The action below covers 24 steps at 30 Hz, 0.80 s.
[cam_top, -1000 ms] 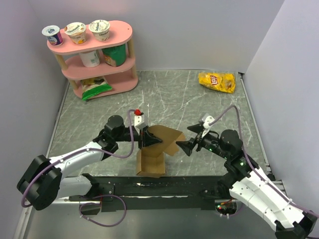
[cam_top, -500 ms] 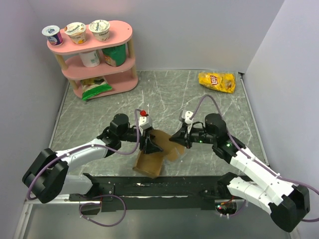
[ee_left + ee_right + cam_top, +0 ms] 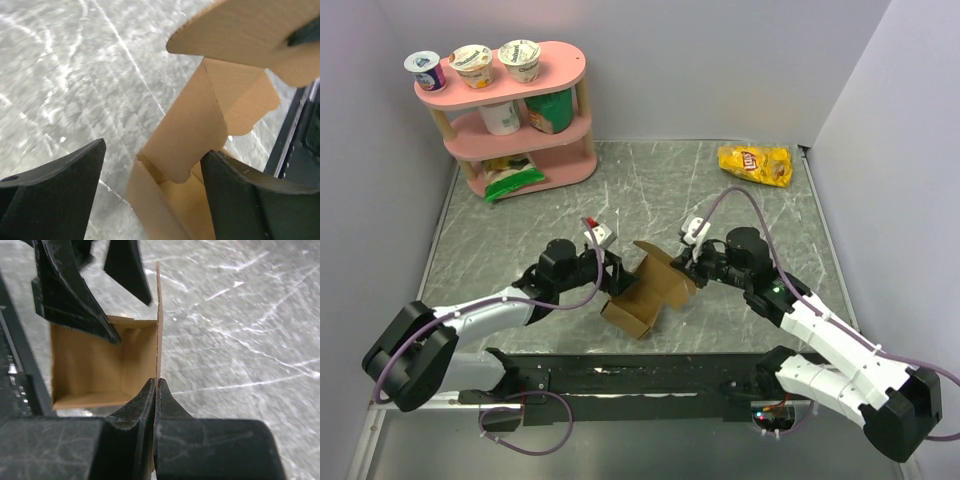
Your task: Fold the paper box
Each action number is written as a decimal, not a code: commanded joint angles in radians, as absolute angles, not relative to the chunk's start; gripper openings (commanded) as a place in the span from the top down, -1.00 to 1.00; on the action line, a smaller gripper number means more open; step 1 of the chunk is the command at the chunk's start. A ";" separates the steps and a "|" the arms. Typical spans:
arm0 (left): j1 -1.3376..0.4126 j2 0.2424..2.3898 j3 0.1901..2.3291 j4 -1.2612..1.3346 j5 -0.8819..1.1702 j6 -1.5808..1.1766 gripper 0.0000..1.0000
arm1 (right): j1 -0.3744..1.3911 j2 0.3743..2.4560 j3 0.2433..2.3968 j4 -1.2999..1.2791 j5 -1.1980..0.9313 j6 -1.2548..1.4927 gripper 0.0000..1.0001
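The paper box (image 3: 648, 292) sits at the near middle of the counter (image 3: 720, 205), between the two arms. It is plain brown cardboard, partly formed into a squarish open shell and tilted, with one flap standing up toward the far right. From the top view it is not clear whether its lower corner rests on the counter.

The right end effector (image 3: 686, 262) reaches in from the right and is closed tight on the thin edge of a cardboard panel. In the right wrist view the right end effector (image 3: 156, 389) has that upright panel pinched between its fingers (image 3: 137, 407), and the box's open brown cavity (image 3: 95, 365) lies just to the left of the grip.

The left end effector (image 3: 617, 274) comes in from the left, and its jaws are spread wide and hold nothing. In the left wrist view the left end effector (image 3: 154, 152) has its two dark fingers (image 3: 55, 185) on either side of the box's wall (image 3: 200, 120), with a rounded flap overhead.

At the far left stands a pink shelf (image 3: 560, 72) with three yogurt cups (image 3: 472, 63) on its top tier. A yellow chip bag (image 3: 755, 164) lies at the far right, well apart from the box.
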State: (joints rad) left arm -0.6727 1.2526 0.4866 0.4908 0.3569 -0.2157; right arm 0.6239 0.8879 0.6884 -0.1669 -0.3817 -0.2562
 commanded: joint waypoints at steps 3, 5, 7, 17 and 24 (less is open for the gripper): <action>-0.703 1.125 0.410 0.641 0.180 -0.301 -0.56 | 0.719 0.939 0.770 -0.232 -0.187 -0.325 1.00; -0.721 1.106 0.400 0.660 0.138 -0.282 -0.52 | 0.750 0.943 0.782 -0.241 -0.138 -0.336 1.00; -0.732 1.111 0.413 0.631 0.135 -0.267 -0.41 | 0.761 0.951 0.799 -0.247 -0.118 -0.339 1.00; -0.842 1.175 0.508 0.581 0.069 -0.238 -0.37 | 0.871 0.973 0.850 -0.273 0.040 -0.382 1.00; -0.865 1.230 0.564 0.559 0.009 -0.230 0.09 | 0.926 0.992 0.882 -0.298 0.106 -0.410 1.00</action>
